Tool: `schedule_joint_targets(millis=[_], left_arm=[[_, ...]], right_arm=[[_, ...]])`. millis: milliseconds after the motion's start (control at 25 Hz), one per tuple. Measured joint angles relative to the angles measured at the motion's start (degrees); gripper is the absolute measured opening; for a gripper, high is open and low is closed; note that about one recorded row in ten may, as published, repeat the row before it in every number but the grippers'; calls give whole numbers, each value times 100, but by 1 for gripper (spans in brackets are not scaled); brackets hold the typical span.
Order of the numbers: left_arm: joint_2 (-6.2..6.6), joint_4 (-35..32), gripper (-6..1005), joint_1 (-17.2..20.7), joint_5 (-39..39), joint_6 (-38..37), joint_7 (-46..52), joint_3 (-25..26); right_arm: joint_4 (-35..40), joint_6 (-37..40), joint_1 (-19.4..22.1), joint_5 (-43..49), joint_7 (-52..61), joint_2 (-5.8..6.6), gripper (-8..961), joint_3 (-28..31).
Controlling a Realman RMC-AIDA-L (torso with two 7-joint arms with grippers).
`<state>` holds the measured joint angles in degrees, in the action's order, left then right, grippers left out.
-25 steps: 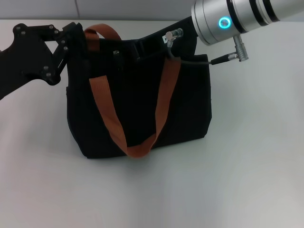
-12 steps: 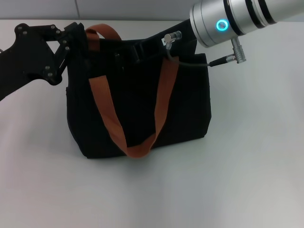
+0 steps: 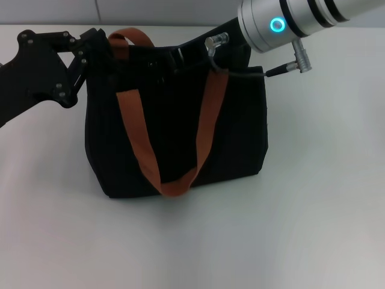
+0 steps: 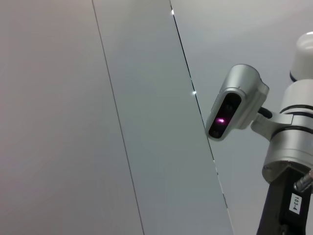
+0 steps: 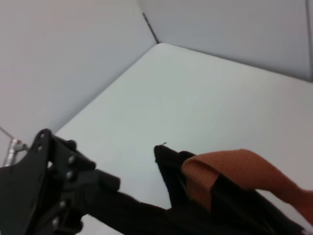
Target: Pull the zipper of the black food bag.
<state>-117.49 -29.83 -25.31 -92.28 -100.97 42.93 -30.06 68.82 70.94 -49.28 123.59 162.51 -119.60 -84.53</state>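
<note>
Left pincer (image 3: pixel 96 51) pinching black food bag (image 3: pixel 174 126) corner, far counter (image 3: pixel 313 211) edge. Right pincer hidden at top opening, state unclear; zipper unseen. Judged mid-pull; next needs steady draw along track.

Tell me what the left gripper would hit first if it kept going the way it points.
Most likely the black food bag: the left gripper already sits at its upper left corner beside the brown strap, pointing into the fabric. Contact itself is hard to judge.

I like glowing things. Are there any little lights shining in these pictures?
Head view: a cyan ring light glows on the right arm's silver wrist above the black food bag. Left wrist view: a pink light glows inside a silver camera housing.
</note>
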Motion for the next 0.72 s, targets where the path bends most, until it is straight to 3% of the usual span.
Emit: schedule_joint_targets(millis=[280,720], left_arm=[[13,4,144,17,-1,0,-20,0],[29,-4,147,67,48,29,-7,22]], right_arm=[[689,22,195,810,662,-19,26,-215],[1092,195,635,987,693,-30,65,2]])
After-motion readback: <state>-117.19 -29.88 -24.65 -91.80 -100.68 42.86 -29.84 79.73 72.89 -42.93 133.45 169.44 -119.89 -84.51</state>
